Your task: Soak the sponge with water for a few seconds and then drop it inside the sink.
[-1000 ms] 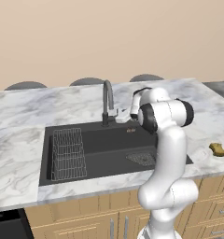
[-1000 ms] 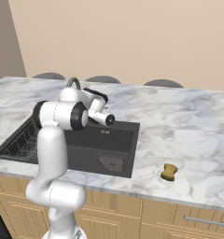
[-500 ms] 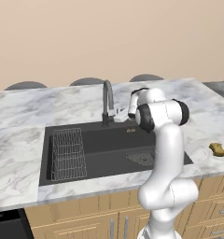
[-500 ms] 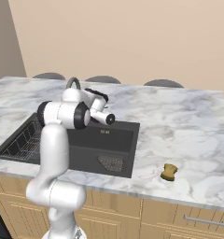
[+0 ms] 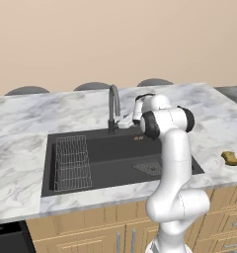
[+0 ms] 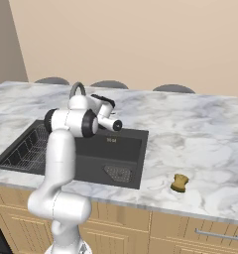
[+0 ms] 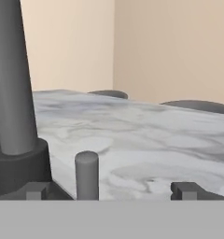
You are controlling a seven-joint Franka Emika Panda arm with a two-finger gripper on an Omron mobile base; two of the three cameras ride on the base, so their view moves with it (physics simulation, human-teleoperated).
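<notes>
Since a second ago the arm has edged its gripper [image 7: 111,190] closer to the faucet [image 5: 113,106], fingers spread wide, empty. The sponge [image 5: 230,158] lies on the countertop [image 5: 21,163] at three o'clock of the sink [image 5: 115,153]. No writing legible.

**Arm bent forward, gripper spread wide**

The white arm rises upright from its base, bends at a dark-jointed elbow and reaches forward and level. Its two-finger gripper [image 7: 111,190] points horizontally, holding nothing. The small dark fingertips [image 7: 185,190] stand far apart at the bottom of the hand view.
</notes>
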